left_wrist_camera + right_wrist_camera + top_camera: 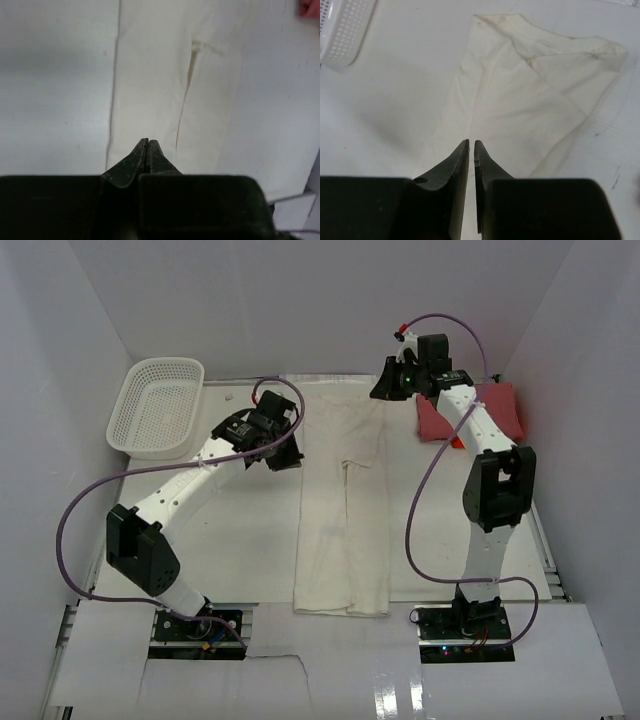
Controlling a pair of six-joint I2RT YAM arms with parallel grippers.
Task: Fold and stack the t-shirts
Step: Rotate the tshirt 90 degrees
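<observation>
Cut by the frame corner, far ahead-right of the left pincer [148,145]: a mere sliver of red t-shirt [311,7]. From above, partly hidden behind the right arm [478,430]. Ahead-left of the right pincer [471,146], only 1 corner of the basket [342,30] in frame. Nearest stretch of cream t-shirt [530,85] masked by each pincer's own body. From above, too small and dark to tell either pincer's gap.

Folded shirt [343,530] lies centre, basket [155,405] far-left, other shirt [500,402] far-right.
</observation>
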